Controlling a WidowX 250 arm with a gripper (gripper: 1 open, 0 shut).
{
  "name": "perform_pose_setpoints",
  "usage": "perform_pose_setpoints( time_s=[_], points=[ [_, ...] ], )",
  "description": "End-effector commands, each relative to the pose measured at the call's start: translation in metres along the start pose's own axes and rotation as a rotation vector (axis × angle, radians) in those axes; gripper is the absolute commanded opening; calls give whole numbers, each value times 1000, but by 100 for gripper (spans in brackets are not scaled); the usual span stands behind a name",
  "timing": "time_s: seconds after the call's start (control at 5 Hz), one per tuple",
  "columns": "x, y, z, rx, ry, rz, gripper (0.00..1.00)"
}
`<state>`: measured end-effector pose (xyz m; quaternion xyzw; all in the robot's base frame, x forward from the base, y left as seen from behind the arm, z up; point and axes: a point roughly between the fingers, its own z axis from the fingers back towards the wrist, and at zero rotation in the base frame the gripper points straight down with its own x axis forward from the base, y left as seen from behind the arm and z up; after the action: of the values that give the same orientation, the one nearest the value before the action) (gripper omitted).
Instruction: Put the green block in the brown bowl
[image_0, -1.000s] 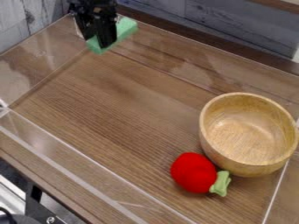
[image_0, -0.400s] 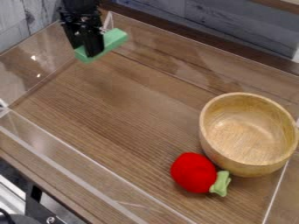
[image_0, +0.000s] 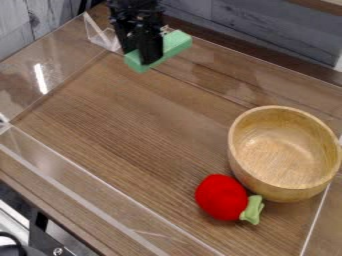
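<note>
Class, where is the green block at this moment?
In the camera view, the green block is near the top, left of centre, gripped by the gripper above the table, far from the brown bowl at lower right.

- We are seeing even, soft daylight-like light falling over the wooden table (image_0: 134, 130), with no hard shadows.
- Pale glare is streaking the clear wall (image_0: 60, 60) at the upper left.
- The gripper (image_0: 140, 45) is looking dark and slightly blurred.
- The whole low-resolution picture is showing coarse, soft detail.

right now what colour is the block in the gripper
Mint green block, seen in the camera view.
</note>
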<state>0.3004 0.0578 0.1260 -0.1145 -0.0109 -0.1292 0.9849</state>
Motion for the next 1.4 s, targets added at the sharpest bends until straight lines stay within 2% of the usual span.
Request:
perform_pose_setpoints(
  time_s=[0.0, 0.2, 0.4, 0.6, 0.8, 1.0, 1.2],
  points=[
    [9, -43, 16, 13, -39, -24, 0],
    [11, -90, -6, -10, -12, -86, 0],
    [13, -137, -32, -26, 35, -187, 0],
    [13, -171, -50, -29, 77, -243, 0],
    [2, -181, -60, -25, 116, -217, 0],
    [8, -184, -62, 11, 160, -185, 0],
    [13, -183, -56, 26, 164, -134, 0]
  ],
)
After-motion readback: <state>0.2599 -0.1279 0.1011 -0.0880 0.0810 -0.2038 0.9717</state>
